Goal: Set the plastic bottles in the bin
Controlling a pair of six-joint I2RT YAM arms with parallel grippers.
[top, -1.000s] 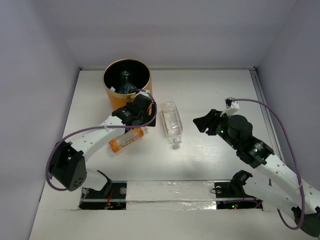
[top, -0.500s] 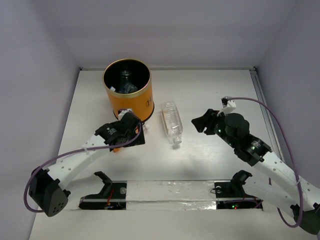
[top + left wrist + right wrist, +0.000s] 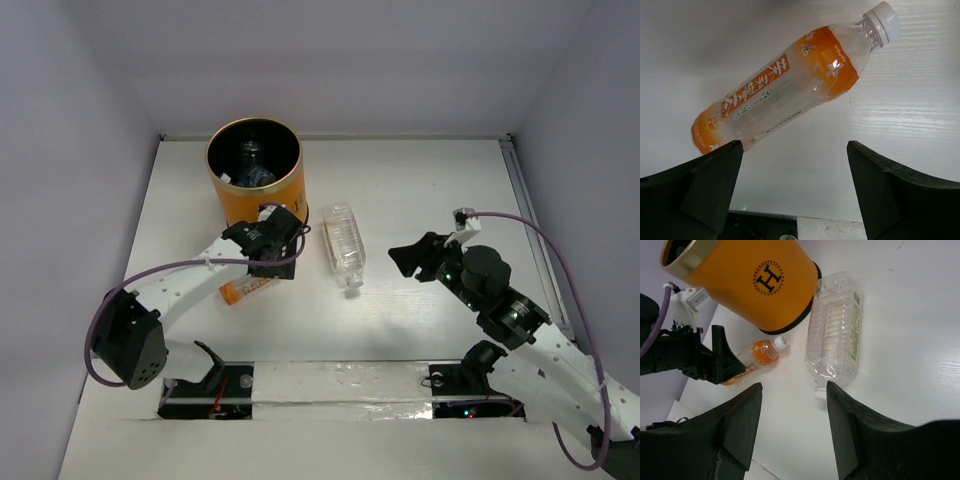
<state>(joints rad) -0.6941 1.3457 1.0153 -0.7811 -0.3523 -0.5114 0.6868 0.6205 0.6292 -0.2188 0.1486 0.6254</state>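
Risk of a slipped grasp: our left gripper (image 3: 795, 150), jaws spread, hovers over the orange bottle (image 3: 785, 90) lying askew beside the bin (image 3: 730, 282); closing across its slanted, rounded body, we judge, could roll it against the bin.

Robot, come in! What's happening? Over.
Left pincer open above orange bottle. Right pincer open, empty. Clear bottle lying beside bin. Nothing in the way.
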